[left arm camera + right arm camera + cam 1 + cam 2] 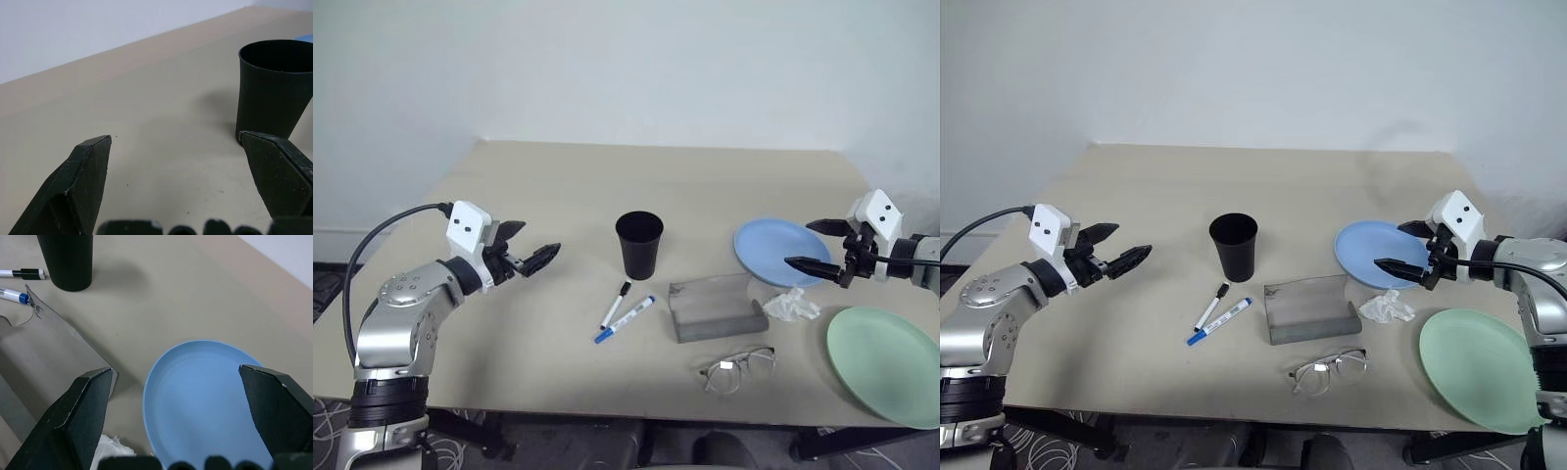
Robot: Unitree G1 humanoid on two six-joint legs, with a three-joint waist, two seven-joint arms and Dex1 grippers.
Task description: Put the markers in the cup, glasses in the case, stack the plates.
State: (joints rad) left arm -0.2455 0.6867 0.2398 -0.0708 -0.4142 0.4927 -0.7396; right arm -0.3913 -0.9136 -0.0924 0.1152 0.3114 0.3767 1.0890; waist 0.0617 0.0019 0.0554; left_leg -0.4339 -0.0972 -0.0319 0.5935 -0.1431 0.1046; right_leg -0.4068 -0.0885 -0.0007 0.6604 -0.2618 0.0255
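The bench [558, 186] has a smooth matt beige top. The cup [639, 244] is matt black plastic. Both plates, light blue [773, 245] and mint green [886, 362], look like smooth plastic. The glasses [736, 368] have thin metal rims. The tissue [791, 305] is crumpled white paper.

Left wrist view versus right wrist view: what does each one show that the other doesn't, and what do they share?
Left wrist view alone: most of the open rim of the cup, framed by the open left gripper, with bare table stretching to the wall.

Right wrist view alone: most of the blue plate under the open right gripper, the case with its lid raised, the cap end of the black marker, the back end of the blue one, and a bit of tissue.

Shared: the cup, the table and some of the blue plate.
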